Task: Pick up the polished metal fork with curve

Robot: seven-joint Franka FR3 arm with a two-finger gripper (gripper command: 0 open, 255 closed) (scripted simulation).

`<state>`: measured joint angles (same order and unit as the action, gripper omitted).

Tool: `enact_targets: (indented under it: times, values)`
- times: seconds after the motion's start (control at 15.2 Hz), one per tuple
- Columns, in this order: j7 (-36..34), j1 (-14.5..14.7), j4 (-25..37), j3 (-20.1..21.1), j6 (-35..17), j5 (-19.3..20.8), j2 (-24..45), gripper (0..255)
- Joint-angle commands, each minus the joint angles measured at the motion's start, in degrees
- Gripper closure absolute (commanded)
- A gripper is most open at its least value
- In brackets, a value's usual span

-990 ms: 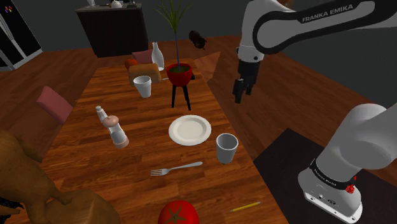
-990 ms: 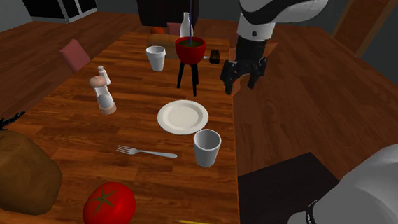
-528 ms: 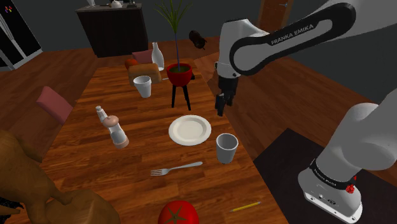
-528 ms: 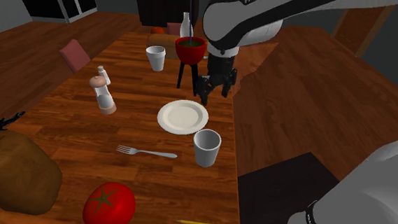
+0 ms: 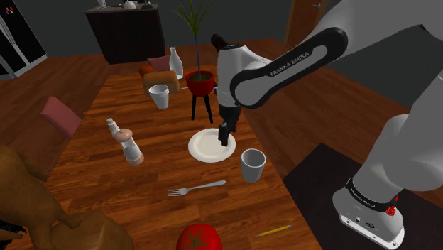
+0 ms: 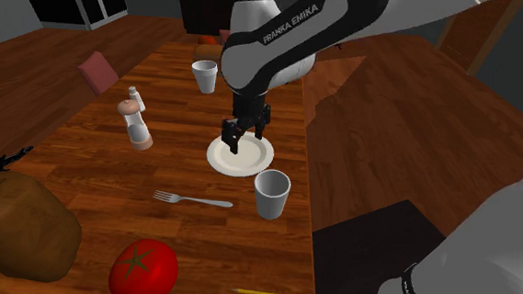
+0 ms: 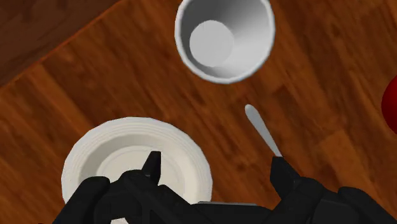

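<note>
A: Where's the fork relative to the gripper?
B: The fork point(image 5: 197, 188) lies flat on the wooden table point(image 5: 152, 167), prongs toward the shoulder view's left. It sits nearer the camera than the plate point(image 5: 201, 150) and cup point(image 5: 253, 165), with the tomato point(image 5: 199, 238) nearer still. The gripper point(image 5: 224, 136) hangs over the plate's right side, apart from the fork and above it.
A: Wrist cam?
B: The fork's handle tip shows just ahead of one finger point(image 7: 278, 168), between it and the cup. The other finger is over the plate.
A: Jaws?
B: Spread apart, nothing between them.
A: Delta vs a second ago?
B: Then it was off the table edge, on the shoulder view's right. Half a second ago it was beside the potted plant point(image 5: 200, 84). Now it's lower and over the plate. Fork, cup and plate unmoved.
</note>
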<state>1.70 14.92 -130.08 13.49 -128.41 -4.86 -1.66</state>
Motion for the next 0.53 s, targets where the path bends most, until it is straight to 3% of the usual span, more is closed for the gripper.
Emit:
enact_targets:
  times: [0.0, 0.46]
  values:
    - [-0.2, 0.9, 2.1, 1.0, -2.2, 1.4, 4.1, 0]
    - [-2.0, 5.2, 10.7, 3.3, -6.8, 7.5, 16.9, 0]
